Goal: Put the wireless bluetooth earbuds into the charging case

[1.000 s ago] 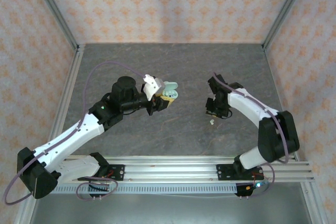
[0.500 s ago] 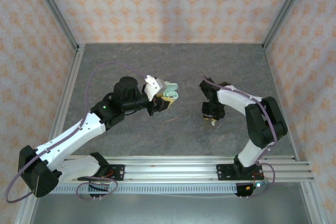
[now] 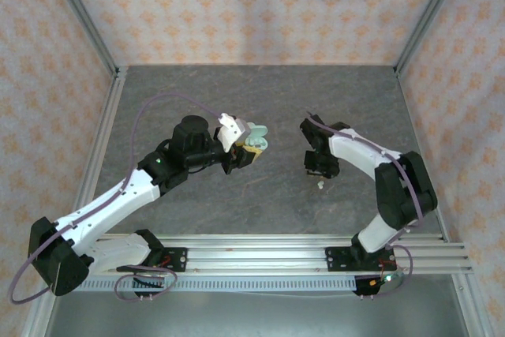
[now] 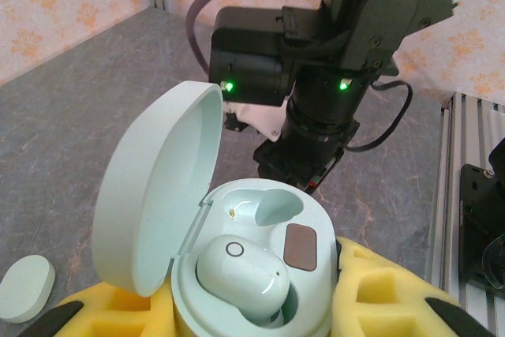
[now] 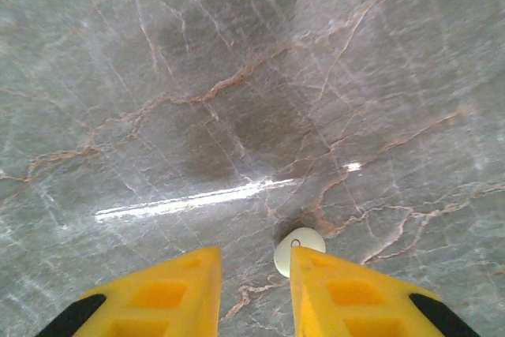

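Starting nearest, lower part of left wrist view: charging case is clamped upright in left claw, lid swung open, prob. so the empty slot is offered; seated earbud fills the other. In right wrist view, bottom centre, loose earbud is seen on the surface just ahead of right claw, jaws parted, nothing gripped, judged lined up for pickup. Claw bases are cut off; pale disc at lower left can't be identified.

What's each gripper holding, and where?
Left gripper: open charging case, by its lower shell. Right gripper: nothing; earbud lies loose on the table just ahead of its open jaws.
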`<move>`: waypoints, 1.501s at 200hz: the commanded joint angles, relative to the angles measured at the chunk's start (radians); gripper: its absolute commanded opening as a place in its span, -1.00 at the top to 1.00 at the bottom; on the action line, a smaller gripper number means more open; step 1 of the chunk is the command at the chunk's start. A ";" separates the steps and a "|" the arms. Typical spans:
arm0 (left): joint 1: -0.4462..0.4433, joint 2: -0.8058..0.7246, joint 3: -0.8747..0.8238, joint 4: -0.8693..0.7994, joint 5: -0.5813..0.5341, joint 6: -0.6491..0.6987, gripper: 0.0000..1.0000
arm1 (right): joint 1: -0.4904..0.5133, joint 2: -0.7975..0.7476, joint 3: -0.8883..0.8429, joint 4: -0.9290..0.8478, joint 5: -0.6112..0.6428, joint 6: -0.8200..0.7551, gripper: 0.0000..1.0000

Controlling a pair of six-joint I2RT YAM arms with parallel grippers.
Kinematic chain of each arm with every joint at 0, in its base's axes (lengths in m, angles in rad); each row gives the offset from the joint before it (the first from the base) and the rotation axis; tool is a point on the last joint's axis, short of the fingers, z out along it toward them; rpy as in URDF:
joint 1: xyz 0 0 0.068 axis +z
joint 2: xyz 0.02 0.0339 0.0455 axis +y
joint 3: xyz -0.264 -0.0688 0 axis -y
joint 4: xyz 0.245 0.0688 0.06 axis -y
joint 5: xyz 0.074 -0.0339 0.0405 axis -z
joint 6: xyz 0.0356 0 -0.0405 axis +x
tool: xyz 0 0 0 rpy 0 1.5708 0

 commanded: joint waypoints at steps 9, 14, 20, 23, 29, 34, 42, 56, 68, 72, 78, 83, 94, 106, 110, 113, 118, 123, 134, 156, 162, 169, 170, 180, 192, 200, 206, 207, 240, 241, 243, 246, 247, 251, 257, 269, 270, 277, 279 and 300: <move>-0.005 0.004 0.001 0.016 -0.009 0.026 0.41 | 0.004 -0.030 0.006 -0.049 0.047 0.014 0.42; -0.005 0.004 0.001 0.016 -0.008 0.024 0.41 | 0.003 -0.028 0.000 -0.048 0.045 0.014 0.42; -0.004 0.004 0.001 0.016 -0.008 0.024 0.41 | 0.003 -0.025 -0.007 -0.045 0.040 0.016 0.41; -0.005 0.004 0.001 0.015 -0.008 0.024 0.41 | 0.004 -0.022 -0.011 -0.043 0.039 0.018 0.41; -0.004 0.003 0.001 0.015 -0.008 0.024 0.41 | 0.004 -0.019 -0.019 -0.038 0.036 0.020 0.40; -0.005 0.001 0.001 0.014 -0.008 0.024 0.41 | 0.003 -0.017 -0.025 -0.033 0.032 0.021 0.40; -0.005 0.002 0.003 0.010 -0.008 0.026 0.41 | 0.004 -0.012 -0.032 -0.025 0.028 0.024 0.39; -0.004 0.001 0.003 0.006 -0.009 0.027 0.41 | 0.003 -0.004 -0.040 -0.013 0.022 0.026 0.39; -0.004 -0.001 0.002 0.004 -0.009 0.027 0.41 | 0.003 0.006 -0.041 -0.010 0.020 0.025 0.39; -0.005 -0.001 0.002 0.003 -0.011 0.027 0.41 | 0.003 0.010 -0.042 -0.007 0.019 0.026 0.39; -0.005 -0.003 0.002 0.002 -0.011 0.029 0.41 | 0.003 0.015 -0.043 -0.005 0.018 0.025 0.39; -0.005 -0.003 0.001 -0.001 -0.012 0.029 0.41 | 0.004 0.019 -0.045 -0.002 0.017 0.024 0.39; -0.005 -0.005 0.002 -0.002 -0.014 0.029 0.41 | 0.004 0.030 -0.049 0.003 0.019 0.022 0.39; -0.005 -0.007 0.000 -0.004 -0.015 0.030 0.41 | 0.004 0.040 -0.052 0.009 0.019 0.022 0.40; -0.005 -0.007 0.001 -0.004 -0.016 0.030 0.41 | 0.004 0.043 -0.054 0.010 0.019 0.021 0.40; -0.004 -0.008 -0.001 -0.004 -0.015 0.030 0.41 | 0.004 0.045 -0.054 0.010 0.019 0.021 0.39; -0.004 -0.009 -0.002 -0.006 -0.015 0.030 0.41 | 0.003 0.049 -0.055 0.011 0.019 0.022 0.39; -0.004 -0.009 -0.002 -0.006 -0.016 0.032 0.41 | 0.003 0.051 -0.055 0.014 0.019 0.021 0.39; -0.004 -0.009 -0.001 -0.008 -0.017 0.032 0.41 | 0.003 0.056 -0.059 0.015 0.020 0.021 0.40; -0.005 -0.009 -0.001 -0.009 -0.019 0.034 0.41 | 0.003 0.062 -0.066 0.018 0.024 0.020 0.40; -0.005 -0.008 -0.001 -0.009 -0.019 0.034 0.41 | 0.004 0.064 -0.069 0.021 0.025 0.020 0.41; -0.005 -0.009 0.000 -0.009 -0.019 0.034 0.41 | 0.004 0.064 -0.072 0.024 0.026 0.020 0.42; -0.004 -0.009 -0.001 -0.009 -0.019 0.035 0.41 | 0.003 0.064 -0.072 0.024 0.025 0.019 0.42; -0.005 -0.009 0.000 -0.010 -0.019 0.035 0.41 | 0.004 0.067 -0.075 0.029 0.025 0.020 0.43; -0.004 -0.007 0.001 -0.010 -0.019 0.036 0.41 | 0.004 0.072 -0.077 0.030 0.023 0.020 0.45; -0.004 -0.007 0.001 -0.011 -0.019 0.035 0.41 | 0.004 0.073 -0.076 0.030 0.021 0.019 0.46; -0.005 -0.008 0.001 -0.011 -0.019 0.035 0.41 | 0.003 0.073 -0.076 0.029 0.020 0.020 0.46; -0.005 -0.008 0.002 -0.011 -0.019 0.035 0.41 | 0.003 0.073 -0.075 0.029 0.021 0.020 0.46; -0.004 -0.010 0.001 -0.015 -0.020 0.036 0.41 | 0.003 0.044 -0.067 0.016 0.014 0.020 0.41; -0.004 -0.011 0.001 -0.016 -0.020 0.036 0.41 | 0.003 0.043 -0.066 0.015 0.013 0.022 0.41; -0.005 -0.011 0.002 -0.016 -0.020 0.036 0.41 | 0.003 0.040 -0.065 0.014 0.013 0.022 0.40; -0.005 -0.010 0.001 -0.016 -0.020 0.036 0.41 | 0.003 0.035 -0.063 0.012 0.012 0.023 0.40; -0.004 -0.010 0.001 -0.016 -0.021 0.036 0.41 | 0.003 0.033 -0.062 0.011 0.012 0.023 0.39; -0.005 -0.011 0.001 -0.016 -0.021 0.037 0.41 | 0.003 0.026 -0.059 0.006 0.012 0.023 0.39; -0.004 -0.010 0.001 -0.016 -0.021 0.036 0.41 | 0.003 0.015 -0.051 -0.001 0.011 0.023 0.38; -0.004 -0.010 0.002 -0.015 -0.021 0.036 0.41 | 0.003 -0.004 -0.037 -0.023 0.013 0.025 0.38; -0.004 -0.010 0.002 -0.015 -0.020 0.036 0.41 | 0.003 -0.007 -0.036 -0.024 0.014 0.025 0.38; -0.005 -0.011 0.003 -0.016 -0.021 0.035 0.41 | 0.005 -0.019 -0.029 -0.036 0.017 0.026 0.38; -0.004 -0.010 0.003 -0.015 -0.020 0.035 0.41 | 0.005 -0.023 -0.026 -0.038 0.018 0.026 0.38; -0.004 -0.011 0.005 -0.013 -0.020 0.034 0.41 | 0.009 -0.048 -0.008 -0.077 0.030 0.024 0.38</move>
